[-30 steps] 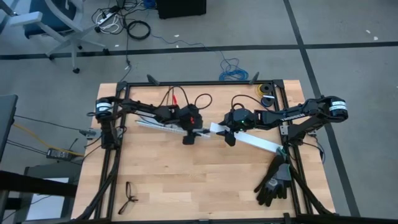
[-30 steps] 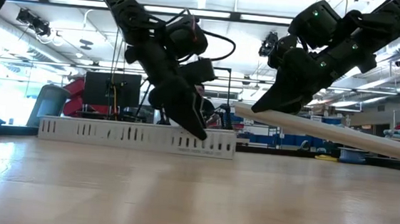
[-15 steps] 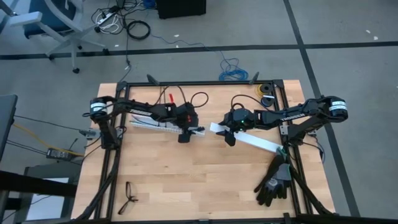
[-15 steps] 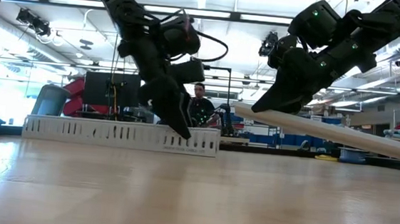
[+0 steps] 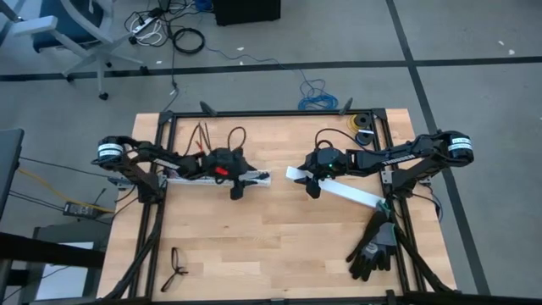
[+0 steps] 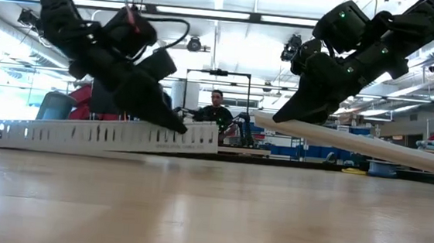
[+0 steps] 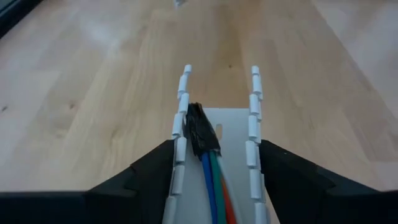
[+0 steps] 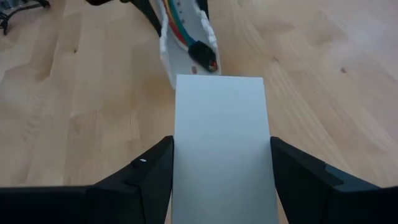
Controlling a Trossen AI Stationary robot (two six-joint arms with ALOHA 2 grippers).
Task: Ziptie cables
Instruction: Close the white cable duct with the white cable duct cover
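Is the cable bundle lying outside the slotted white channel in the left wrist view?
No, the cables lie inside the slotted channel, between its two toothed walls.

Desk [image 5: 271, 246]: pale wood, fine grain lines, black frame rails.
Slotted channel [image 7: 253, 118] between the left pincer [image 7: 217, 171] fingers: white, toothed walls. Inside it, the cables [image 7: 214, 186]: blue, green, red, white, joined by a black sheath.
Flat strip [image 8: 221, 143] between the right pincer [image 8: 221, 177] fingers: plain off-white, no pattern.
Both pincers: matte black.
Glove [image 5: 373, 248] well beyond the right pincer: black and grey.
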